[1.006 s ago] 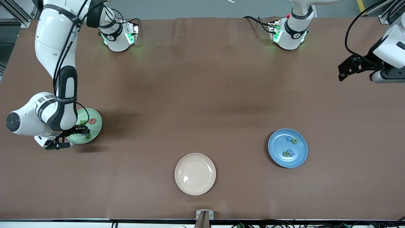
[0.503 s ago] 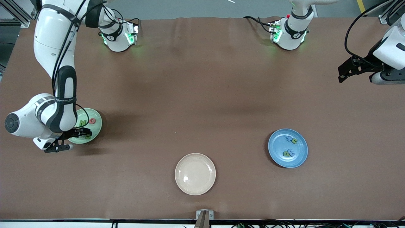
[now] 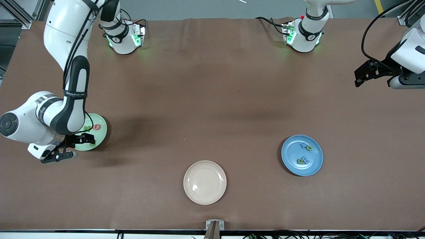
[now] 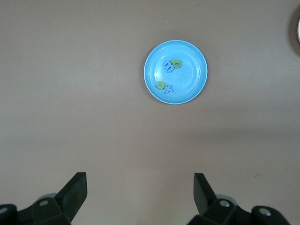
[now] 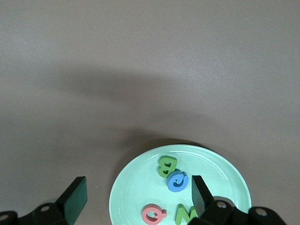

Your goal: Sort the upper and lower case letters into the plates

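Note:
The pale green plate (image 3: 101, 133) lies near the right arm's end of the table. It holds a green B (image 5: 167, 166), a blue letter (image 5: 177, 181), a pink Q (image 5: 153, 214) and a green N (image 5: 186, 214). My right gripper (image 3: 70, 146) hangs open and empty over that plate's edge (image 5: 136, 187). The blue plate (image 3: 316, 155) lies toward the left arm's end and holds several small green and blue letters (image 4: 168, 75). My left gripper (image 3: 368, 71) is open and empty, up in the air over the table's left-arm end, and it looks down on the blue plate (image 4: 192, 70).
An empty cream-beige plate (image 3: 205, 182) lies between the two plates, nearest the front camera. Its rim just shows in the left wrist view (image 4: 298, 28). The brown table (image 3: 212, 99) holds nothing else. Both arm bases stand along the table's edge farthest from the camera.
My right arm has lifted and drifted slightly toward its end of the table, with the gripper now wide open over the green plate. The left gripper has barely moved.

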Motion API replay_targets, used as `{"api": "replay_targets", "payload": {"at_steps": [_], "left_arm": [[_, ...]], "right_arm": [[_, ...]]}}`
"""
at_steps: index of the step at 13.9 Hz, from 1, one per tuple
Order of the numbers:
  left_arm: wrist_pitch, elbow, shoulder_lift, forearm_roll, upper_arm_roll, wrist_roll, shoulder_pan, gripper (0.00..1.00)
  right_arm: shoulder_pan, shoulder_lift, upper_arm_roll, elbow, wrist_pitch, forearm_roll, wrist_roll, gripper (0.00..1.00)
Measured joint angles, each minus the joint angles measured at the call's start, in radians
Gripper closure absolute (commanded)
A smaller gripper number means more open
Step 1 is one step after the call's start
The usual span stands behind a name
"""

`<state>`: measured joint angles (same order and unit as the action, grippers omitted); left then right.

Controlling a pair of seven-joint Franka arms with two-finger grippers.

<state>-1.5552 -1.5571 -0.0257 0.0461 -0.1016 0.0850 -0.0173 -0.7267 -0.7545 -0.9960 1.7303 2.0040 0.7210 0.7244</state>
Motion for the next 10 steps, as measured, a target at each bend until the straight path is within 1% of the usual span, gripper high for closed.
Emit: {"api": "replay_targets", "payload": {"at_steps": [4,5,6,7,8,9,10], "left_arm": [[-0.006,0.000,0.000,0.000,0.000,0.000,0.000,0.00],[-0.006,0.000,0.000,0.000,0.000,0.000,0.000,0.00],[-0.006,0.000,0.000,0.000,0.000,0.000,0.000,0.00],[-0.006,0.000,0.000,0.000,0.000,0.000,0.000,0.00],[-0.007,0.000,0.000,0.000,0.000,0.000,0.000,0.00],[-0.009,0.000,0.000,0.000,0.000,0.000,0.000,0.00],[-0.012,0.000,0.000,0.000,0.001,0.000,0.000,0.00]], "right_arm": [[-0.012,0.011,-0.003,-0.016,-0.004,-0.003,-0.042,0.02],[-0.015,0.032,0.012,-0.020,-0.008,-0.032,-0.089,0.02],[-0.010,0.072,0.055,-0.022,-0.008,-0.107,-0.172,0.03],[0.015,0.130,0.134,-0.023,-0.009,-0.224,-0.293,0.02],[0.070,0.199,0.247,-0.025,-0.009,-0.353,-0.417,0.02],[0.153,0.268,0.379,-0.026,-0.018,-0.463,-0.517,0.02],[0.265,0.334,0.523,-0.026,-0.042,-0.544,-0.586,0.02]]}}
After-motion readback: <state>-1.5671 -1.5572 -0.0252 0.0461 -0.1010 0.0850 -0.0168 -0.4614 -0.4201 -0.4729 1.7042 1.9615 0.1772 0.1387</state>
